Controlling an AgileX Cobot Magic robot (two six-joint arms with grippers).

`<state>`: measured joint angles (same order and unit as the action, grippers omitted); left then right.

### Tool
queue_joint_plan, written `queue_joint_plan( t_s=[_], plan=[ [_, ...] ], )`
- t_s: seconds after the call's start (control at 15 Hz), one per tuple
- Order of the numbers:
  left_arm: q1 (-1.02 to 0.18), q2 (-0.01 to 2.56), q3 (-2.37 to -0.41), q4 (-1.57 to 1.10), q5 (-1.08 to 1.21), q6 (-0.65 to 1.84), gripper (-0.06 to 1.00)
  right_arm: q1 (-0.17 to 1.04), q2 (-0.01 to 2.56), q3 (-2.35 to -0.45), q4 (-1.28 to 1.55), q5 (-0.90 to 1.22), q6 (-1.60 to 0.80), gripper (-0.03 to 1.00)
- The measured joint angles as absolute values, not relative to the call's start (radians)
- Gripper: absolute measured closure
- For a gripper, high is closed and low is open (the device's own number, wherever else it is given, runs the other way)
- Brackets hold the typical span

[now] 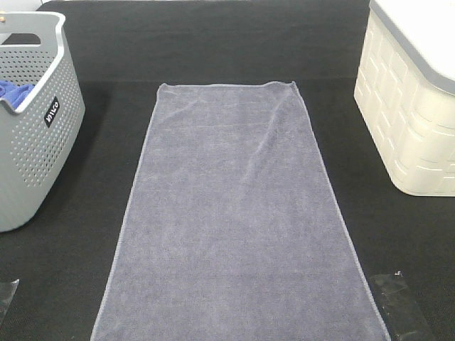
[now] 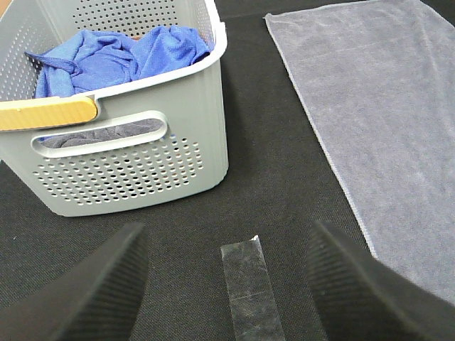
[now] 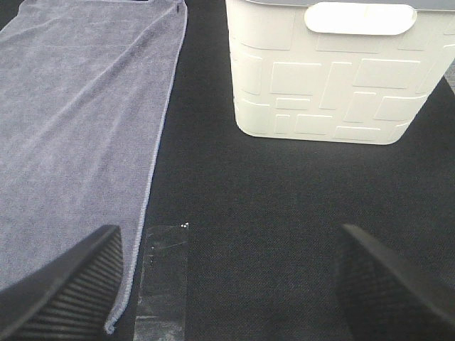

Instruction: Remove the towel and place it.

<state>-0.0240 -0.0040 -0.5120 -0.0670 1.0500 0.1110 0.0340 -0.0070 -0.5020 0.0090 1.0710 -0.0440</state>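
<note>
— Grey terry, that towel [image 1: 231, 213]: it lies spread flat on the black table [image 1: 213, 50], midway between the grey basket [image 1: 32, 142] on the left and the cream bin [image 1: 412, 121] on the right.

— Which way does it run?

— Its long axis goes near to far. The far hem sits about level with the two containers, and the near end passes out of the high view at the bottom edge.

— Where are the grippers?

— Neither shows from above. The left gripper [image 2: 227, 284] hangs over bare table and a strip of clear tape [image 2: 249, 291], fingers spread wide, holding nothing; the towel's left edge lies to its right. The right gripper [image 3: 227, 284] is also spread and empty, with the towel's right edge by its left finger [image 3: 71, 284].

— So which is nearer?

— I'd say the right one; the near right corner sits almost under it. The blue cloth [image 2: 106, 57] in the grey basket isn't part of this.
</note>
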Motion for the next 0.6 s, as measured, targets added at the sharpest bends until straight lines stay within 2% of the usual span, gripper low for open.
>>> queue_joint_plan(
  t_s=[0.6],
  plan=[
    [-0.024,-0.004,-0.512,-0.067,1.05,0.111,0.32,0.034,-0.007,-0.502,0.009,1.071,-0.044,0.2]
  ],
)
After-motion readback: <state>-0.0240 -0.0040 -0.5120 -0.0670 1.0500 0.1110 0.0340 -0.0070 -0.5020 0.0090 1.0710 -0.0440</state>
